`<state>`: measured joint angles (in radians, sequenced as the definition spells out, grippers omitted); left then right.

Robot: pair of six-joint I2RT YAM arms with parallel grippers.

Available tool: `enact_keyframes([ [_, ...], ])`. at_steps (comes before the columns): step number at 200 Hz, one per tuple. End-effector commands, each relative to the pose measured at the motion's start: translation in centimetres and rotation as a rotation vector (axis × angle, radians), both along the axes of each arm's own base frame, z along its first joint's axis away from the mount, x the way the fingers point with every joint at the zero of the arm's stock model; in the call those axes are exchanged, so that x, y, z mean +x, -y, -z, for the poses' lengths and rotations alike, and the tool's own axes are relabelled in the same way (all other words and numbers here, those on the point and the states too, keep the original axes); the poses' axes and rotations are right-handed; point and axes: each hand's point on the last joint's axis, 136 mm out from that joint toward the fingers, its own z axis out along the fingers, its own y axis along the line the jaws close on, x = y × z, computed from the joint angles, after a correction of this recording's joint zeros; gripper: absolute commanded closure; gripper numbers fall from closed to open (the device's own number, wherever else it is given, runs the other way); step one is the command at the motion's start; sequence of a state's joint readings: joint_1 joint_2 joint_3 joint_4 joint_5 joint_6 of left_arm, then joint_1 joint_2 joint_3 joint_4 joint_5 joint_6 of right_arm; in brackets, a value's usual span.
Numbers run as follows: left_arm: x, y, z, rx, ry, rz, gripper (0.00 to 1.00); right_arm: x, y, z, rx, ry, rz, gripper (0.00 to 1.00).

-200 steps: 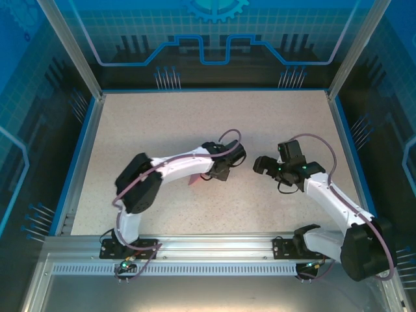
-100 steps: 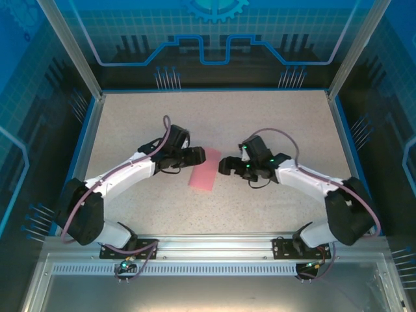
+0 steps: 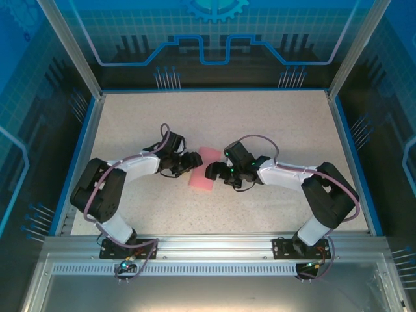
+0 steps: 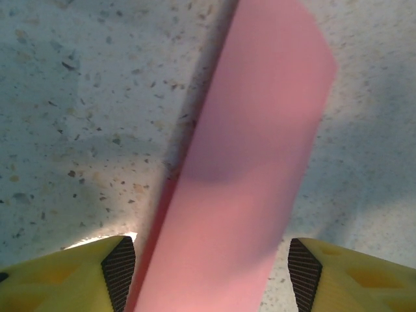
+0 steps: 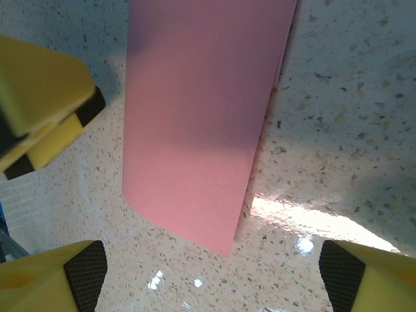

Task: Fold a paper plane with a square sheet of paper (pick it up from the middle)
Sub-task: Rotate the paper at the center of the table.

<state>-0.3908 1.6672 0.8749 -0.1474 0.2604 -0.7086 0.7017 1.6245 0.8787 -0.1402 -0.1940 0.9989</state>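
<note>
1. Top external view: the square sheet of paper point(image 3: 200, 179) lies on the table point(image 3: 273, 123) near its middle, and it reads as a long pink rectangle, not a square. The 2 arms reach in from either side. The left gripper point(image 3: 194, 160) is at the sheet's left edge and the right gripper point(image 3: 210, 171) is over its right side. The 2 are close together above the paper.

2. Left wrist view: the sheet point(image 4: 253, 162) runs as a pink strip from between the fingers up and to the right across the speckled table point(image 4: 78, 97). The left gripper point(image 4: 211, 276) is released, with its pads point(image 4: 119, 270) well apart on either side of the strip. It straddles the paper without pinching it.

3. Right wrist view: the near end of the sheet point(image 5: 195, 117) lies flat on the table. A second layer shows along its right edge, so it looks doubled over. The right gripper point(image 5: 211, 273) is released and spread wide, with the paper's near corner just ahead of the gap and nothing grasped. One of the left gripper's fingers point(image 5: 42, 91) sits just beside the sheet's left edge.

4. Progress, as a judgement: 1 lengthwise fold looks done. No nose corners are turned in and no wing creases show, so most of the folding is left. Neither gripper has lifted the sheet.
</note>
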Motion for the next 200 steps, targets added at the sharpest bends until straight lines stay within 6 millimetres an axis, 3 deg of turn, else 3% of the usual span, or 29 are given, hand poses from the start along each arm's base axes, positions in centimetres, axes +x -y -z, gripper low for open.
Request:
enact_keyframes([
  [1, 0.7, 0.6, -0.8, -0.047, 0.011, 0.0, 0.31, 0.4, -0.5, -0.2, -0.007, 0.002, 0.013, 0.11],
  [77, -3.3, 0.3, 0.1, -0.018, -0.055, 0.089, 0.35, 0.8, 0.3, 0.1, -0.054, 0.004, 0.016, 0.11],
  [200, -6.0, 2.7, 0.8, -0.015, -0.095, 0.181, 0.4, 0.7, 1.9, 0.3, -0.064, 0.002, 0.045, 0.12],
])
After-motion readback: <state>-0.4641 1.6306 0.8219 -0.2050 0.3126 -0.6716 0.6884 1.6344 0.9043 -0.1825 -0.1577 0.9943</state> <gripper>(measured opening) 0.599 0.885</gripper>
